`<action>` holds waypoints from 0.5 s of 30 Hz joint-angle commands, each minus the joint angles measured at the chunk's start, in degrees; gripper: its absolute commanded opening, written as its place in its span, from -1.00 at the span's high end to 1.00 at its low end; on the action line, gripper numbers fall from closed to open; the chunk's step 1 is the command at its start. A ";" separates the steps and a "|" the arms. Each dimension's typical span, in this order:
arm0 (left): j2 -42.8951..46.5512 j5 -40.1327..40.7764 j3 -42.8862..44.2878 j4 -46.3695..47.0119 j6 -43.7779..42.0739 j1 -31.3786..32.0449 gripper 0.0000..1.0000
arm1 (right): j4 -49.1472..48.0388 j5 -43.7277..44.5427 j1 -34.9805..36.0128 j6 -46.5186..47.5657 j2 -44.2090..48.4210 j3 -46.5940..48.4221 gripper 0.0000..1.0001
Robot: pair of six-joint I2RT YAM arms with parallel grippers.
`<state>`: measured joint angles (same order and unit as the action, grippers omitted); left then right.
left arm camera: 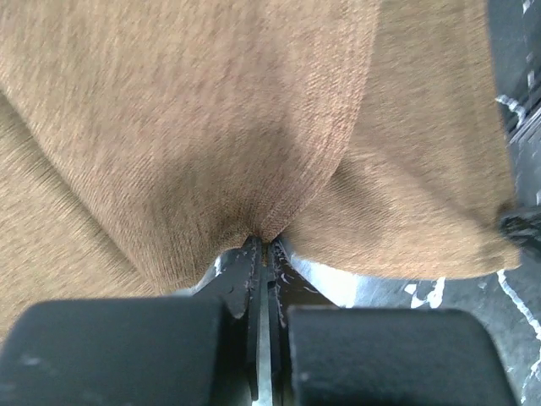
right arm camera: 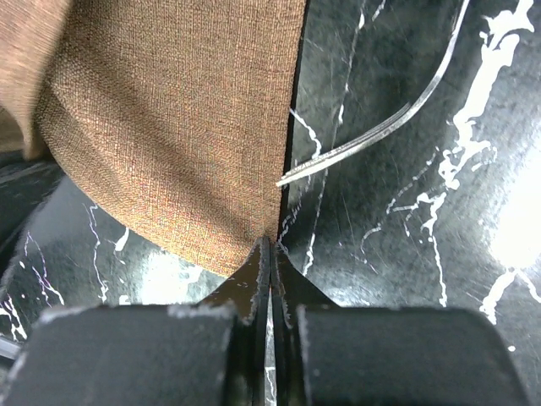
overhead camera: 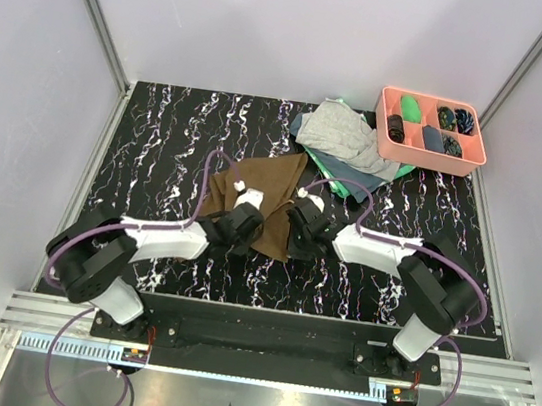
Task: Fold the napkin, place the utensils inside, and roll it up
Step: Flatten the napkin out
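The brown napkin (overhead camera: 260,177) lies rumpled at the middle of the black marbled table. My left gripper (overhead camera: 246,224) is at its near left edge. In the left wrist view the left gripper (left arm camera: 264,244) is shut on a pinched fold of the napkin (left arm camera: 211,127), which drapes up and away from the jaws. My right gripper (overhead camera: 300,225) is at the napkin's near right edge. In the right wrist view the right gripper (right arm camera: 271,241) is shut on a corner of the napkin (right arm camera: 186,127). No fork, spoon or orange-handled piece is in view.
A grey cloth (overhead camera: 346,133) lies on a green cloth (overhead camera: 359,183) at the back right. A pink divided tray (overhead camera: 475,159) with small dark and green items stands behind them. A thin pale curved streak (right arm camera: 372,135) shows on the table beside the napkin's edge.
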<state>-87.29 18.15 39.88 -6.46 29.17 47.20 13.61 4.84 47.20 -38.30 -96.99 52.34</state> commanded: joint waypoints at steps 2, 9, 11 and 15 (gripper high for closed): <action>10.45 0.74 -2.09 -5.05 0.71 0.00 1.00 | 2.22 -1.76 0.61 0.51 3.91 -0.48 1.00; 16.97 -1.88 0.64 -8.48 -0.43 -1.93 1.00 | 2.21 -3.87 0.70 -0.89 6.81 -1.36 0.98; 17.59 -3.38 0.55 -8.31 -0.78 -3.78 1.00 | 2.48 -4.05 0.70 -1.07 7.60 -1.62 0.82; 18.73 -5.75 0.38 -7.70 -2.01 -6.94 1.00 | 2.92 -4.05 1.14 -1.33 7.08 -1.27 0.42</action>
<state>-70.67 15.55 38.89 -14.83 28.88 42.59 15.55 1.72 47.31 -39.00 -91.37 51.05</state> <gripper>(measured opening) 0.012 0.202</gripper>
